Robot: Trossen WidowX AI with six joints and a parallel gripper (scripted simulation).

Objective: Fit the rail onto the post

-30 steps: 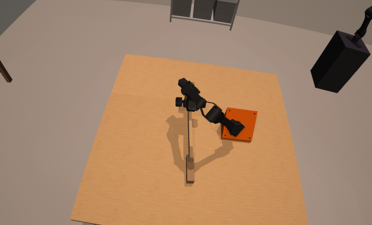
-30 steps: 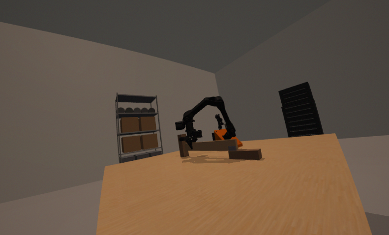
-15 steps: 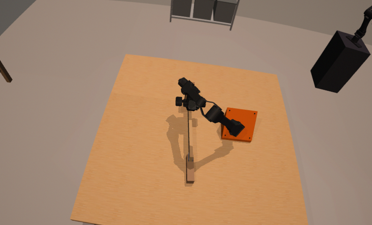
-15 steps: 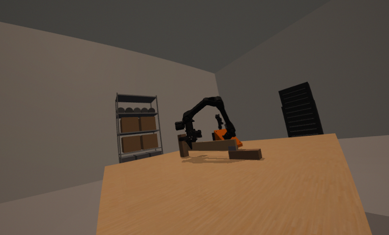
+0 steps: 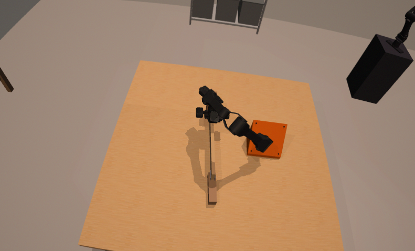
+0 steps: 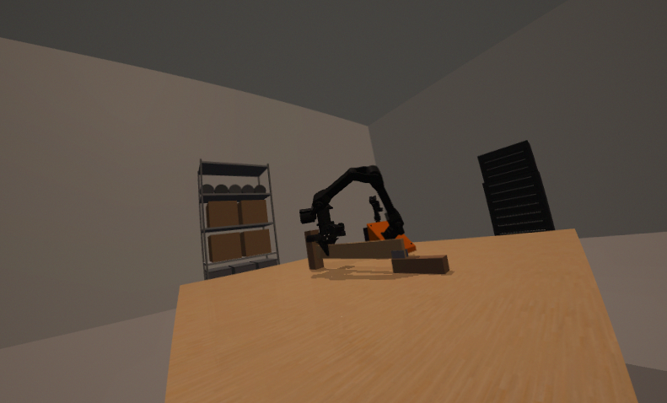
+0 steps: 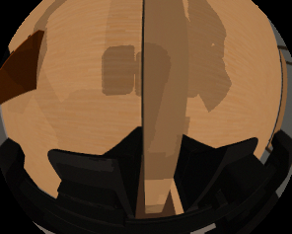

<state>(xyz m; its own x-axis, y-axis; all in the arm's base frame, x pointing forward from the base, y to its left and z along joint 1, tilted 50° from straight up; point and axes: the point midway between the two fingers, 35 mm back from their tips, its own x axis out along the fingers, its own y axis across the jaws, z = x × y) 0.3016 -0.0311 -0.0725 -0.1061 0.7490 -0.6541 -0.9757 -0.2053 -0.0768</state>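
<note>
The long wooden rail (image 5: 210,149) (image 6: 366,249) (image 7: 162,112) stands on edge and looks about level. Its far end sits in the grey bracket (image 6: 398,255) on the low footboard block (image 5: 212,195) (image 6: 421,264). My gripper (image 5: 209,119) (image 6: 324,244) (image 7: 151,131) is shut on the rail close to its near end. That end is raised off the table, right beside the short wooden post (image 6: 313,252). The gripper hides the joint, so I cannot tell whether the pegs are in the holes. In the top view the arm covers the post.
The arm's orange base plate (image 5: 271,131) (image 6: 376,233) is bolted to the table (image 5: 159,187) to the right of the rail. Off the table are a metal shelf with boxes (image 6: 235,220) (image 5: 227,12), a black box (image 5: 379,68) and a black cabinet (image 6: 516,190).
</note>
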